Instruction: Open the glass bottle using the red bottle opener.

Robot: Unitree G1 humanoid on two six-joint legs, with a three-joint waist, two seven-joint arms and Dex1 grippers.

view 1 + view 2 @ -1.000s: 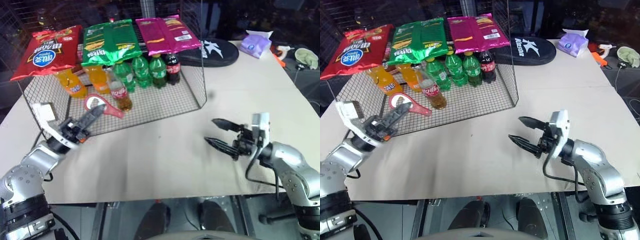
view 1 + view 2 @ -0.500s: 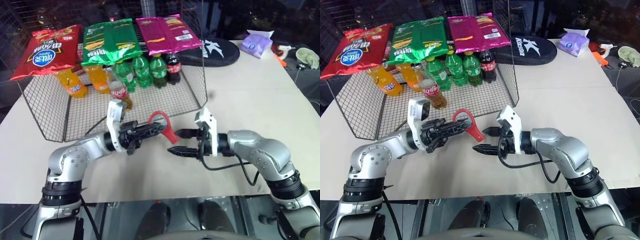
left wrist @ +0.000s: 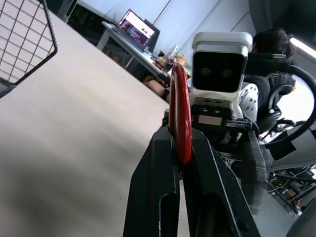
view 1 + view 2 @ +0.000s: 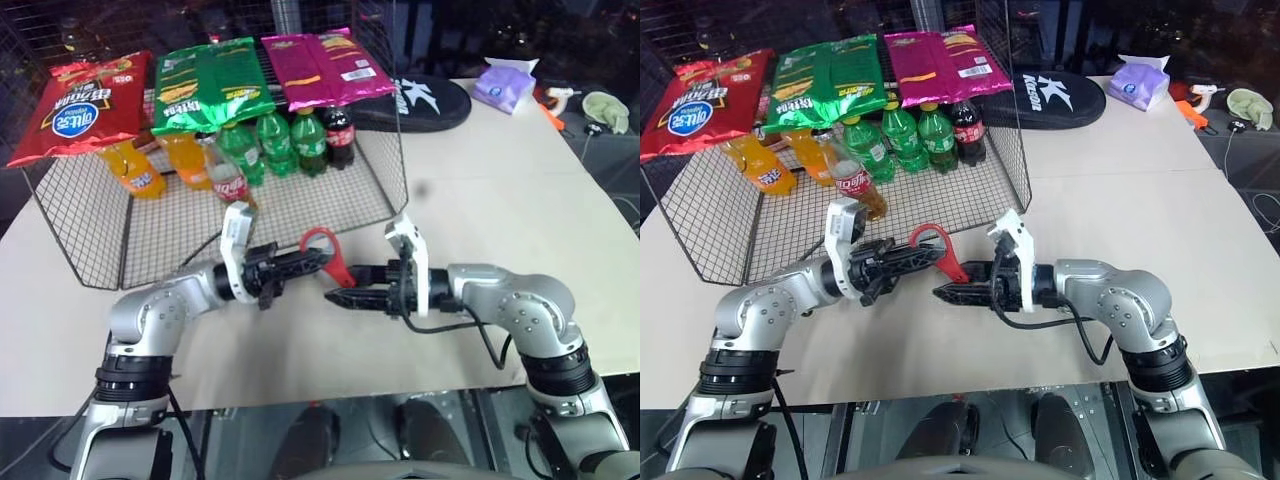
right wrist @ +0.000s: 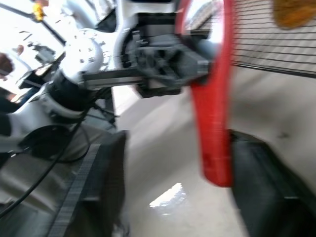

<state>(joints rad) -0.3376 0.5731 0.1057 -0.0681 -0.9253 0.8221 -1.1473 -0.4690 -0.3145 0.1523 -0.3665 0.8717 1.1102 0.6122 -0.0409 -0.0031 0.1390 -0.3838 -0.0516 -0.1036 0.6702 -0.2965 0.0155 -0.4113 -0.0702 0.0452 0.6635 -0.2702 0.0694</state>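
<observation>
1. Both arms have swung in to meet at mid-surface (image 4: pixel 480 200); a handover of the tool looks underway.
2. Left hand (image 4: pixel 310 262) clamped on the red bottle opener (image 4: pixel 327 252), held off the surface.
3. Right hand (image 4: pixel 345 285), fingers narrowing but apart, brackets the opener's handle.
4. Glass bottle (image 4: pixel 229 178) stands beyond, in the wire basket (image 4: pixel 300 215), well apart from both hands.

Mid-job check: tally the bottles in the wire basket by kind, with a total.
Orange soda bottles: 2
Green plastic bottles: 3
Cola bottle: 1
Glass bottle: 1
Total: 7
</observation>
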